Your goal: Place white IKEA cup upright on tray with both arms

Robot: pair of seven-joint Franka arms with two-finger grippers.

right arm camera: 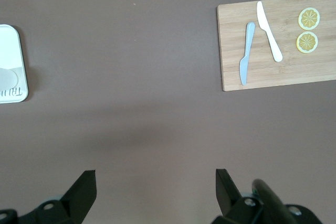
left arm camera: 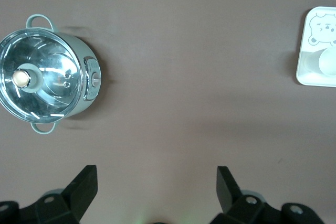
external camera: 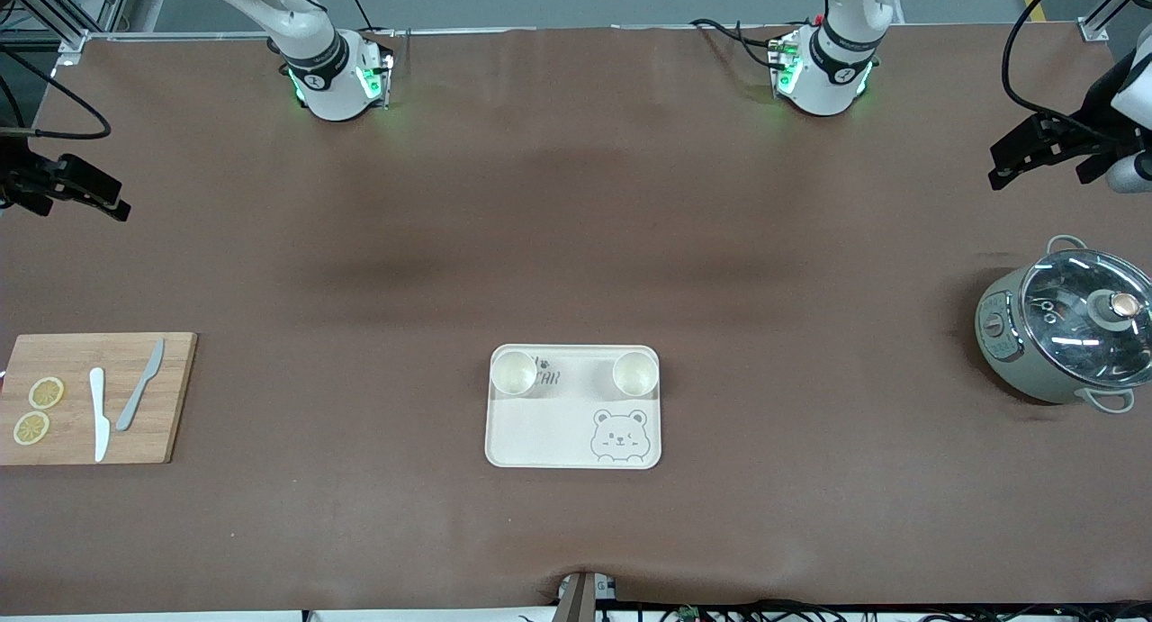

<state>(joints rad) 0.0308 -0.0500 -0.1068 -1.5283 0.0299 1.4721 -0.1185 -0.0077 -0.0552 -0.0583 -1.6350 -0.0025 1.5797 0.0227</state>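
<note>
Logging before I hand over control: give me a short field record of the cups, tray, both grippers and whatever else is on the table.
cups: two white cups, one and the other, both upright on the tray
tray: cream bear tray, mid-table
left gripper: open, empty, waiting over bare table near the pot
right gripper: open, empty, over bare table near the cutting board
pot: lidded, left arm's end
cutting board: with two knives and two lemon slices, right arm's end

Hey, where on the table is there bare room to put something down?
Wide bare stretches lie between the cutting board and the tray, and between the tray and the pot. The tray's edge farther from the camera is crowded by two cups; the bear-drawing half is free.
</note>
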